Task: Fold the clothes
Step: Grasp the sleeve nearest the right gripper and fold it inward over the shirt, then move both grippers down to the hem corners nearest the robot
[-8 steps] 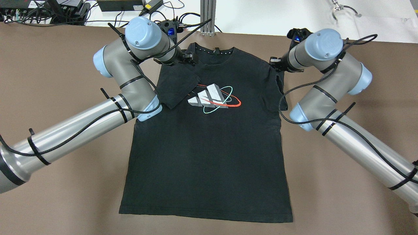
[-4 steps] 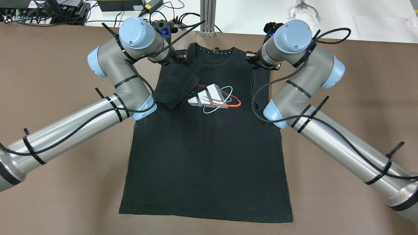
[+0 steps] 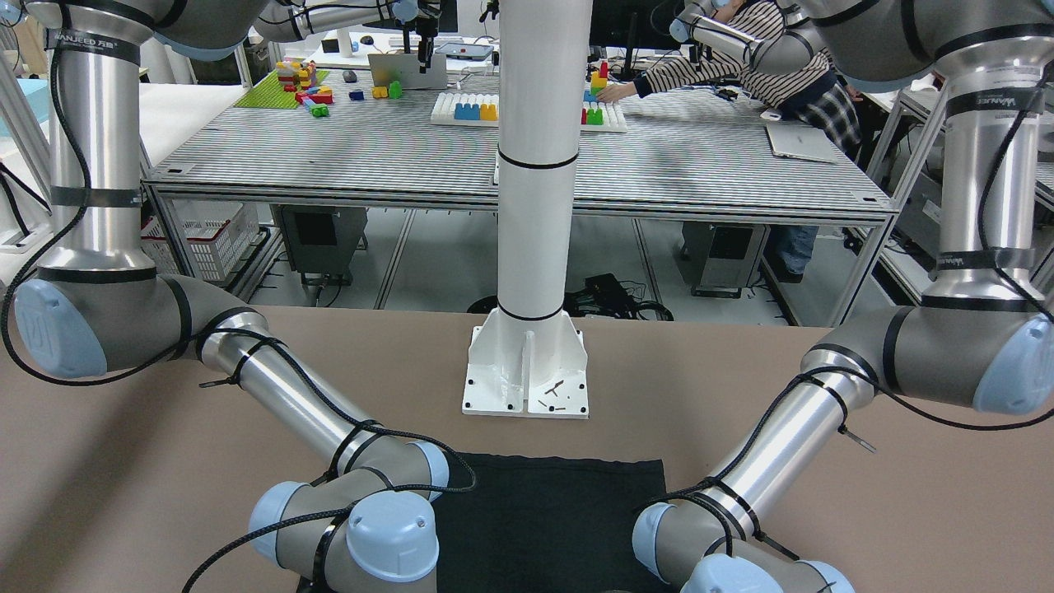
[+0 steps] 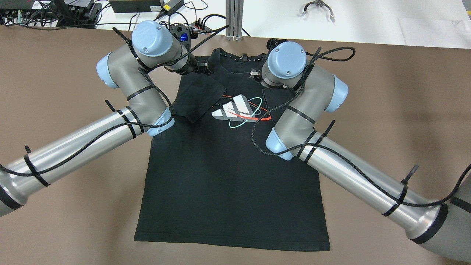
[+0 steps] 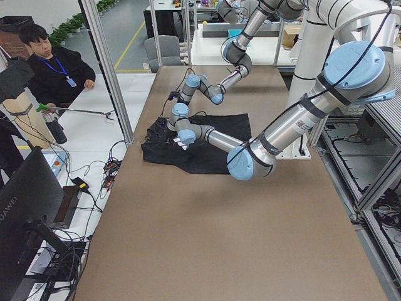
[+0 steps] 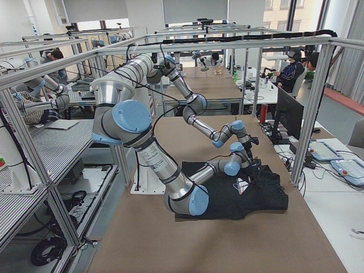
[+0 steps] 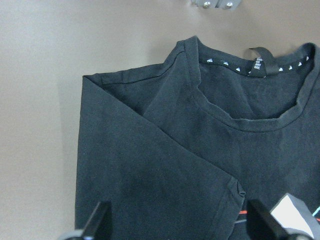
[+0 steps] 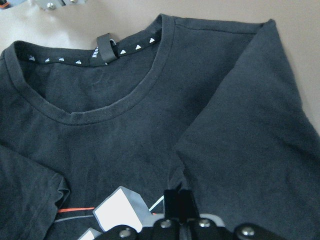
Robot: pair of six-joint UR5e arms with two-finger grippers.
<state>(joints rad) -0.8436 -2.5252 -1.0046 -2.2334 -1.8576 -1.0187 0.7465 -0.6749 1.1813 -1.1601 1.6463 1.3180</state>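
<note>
The clothes are a black T-shirt (image 4: 228, 176) with a grey, red and teal chest print, lying flat on the brown table with its collar at the far edge. Its left sleeve (image 4: 198, 97) is folded onto the chest. My left gripper (image 7: 181, 225) hovers open above that sleeve, near the collar (image 7: 250, 65), holding nothing. My right gripper (image 8: 179, 200) is shut on the right sleeve (image 8: 245, 125), which is drawn in over the chest beside the print. In the overhead view the left gripper (image 4: 206, 68) and right gripper (image 4: 254, 75) sit either side of the neckline.
The white post's base plate (image 3: 527, 375) stands just past the shirt's hem (image 3: 547, 511). Cables and power boxes (image 4: 136, 5) and an aluminium upright (image 4: 234, 18) line the far edge. A seated person (image 5: 53, 63) holds a grabber tool beyond that edge.
The right arm has swept from the shirt's right shoulder inward to the chest, carrying the right sleeve over the body. The left gripper has barely moved above the folded left sleeve.
</note>
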